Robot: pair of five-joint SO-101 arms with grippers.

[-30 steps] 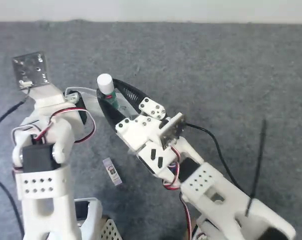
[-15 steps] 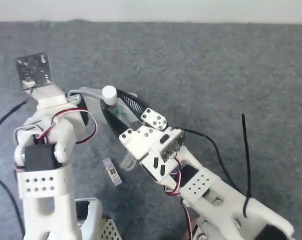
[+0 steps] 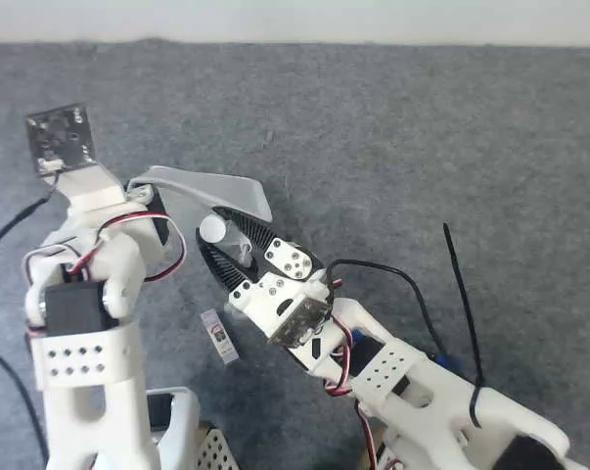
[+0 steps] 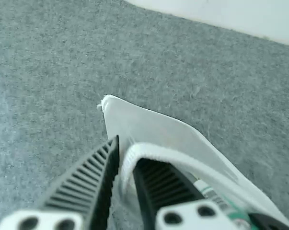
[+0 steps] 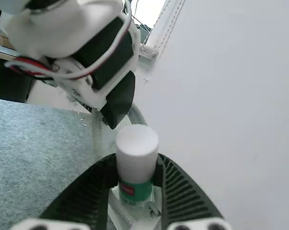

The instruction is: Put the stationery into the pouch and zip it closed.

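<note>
Pouch [image 3: 208, 188]: pale, flat, upper left of centre in the high view. One edge is pinched in the left gripper [image 4: 119, 149]; the jaws are narrow, with only the white zip rim between them. The rest of the pouch hangs out over the grey mat [image 3: 422, 147].

Glue stick [image 3: 213, 229]: held in the right gripper [image 5: 134, 165], jaws closed around the body, white cap standing proud of the tips.

Key relation: in the high view the cap sits just below the pouch's lower edge, touching it or nearly so. The stick's long axis runs roughly upright, cap up, base end leading, down toward the pouch. In the left wrist view its green label shows at the lower right, close under the rim. Cannot tell whether the base end is inside the mouth or against the outer face.

Judgement: insertion depends on the base end meeting the opening, not the fabric. The right arm is nearer.

Count:
- pouches: 1
- glue sticks: 1
- small pale block [image 3: 219, 336], loose on the mat at lower centre-left: 1, probably more stationery
- arms: 2
</note>
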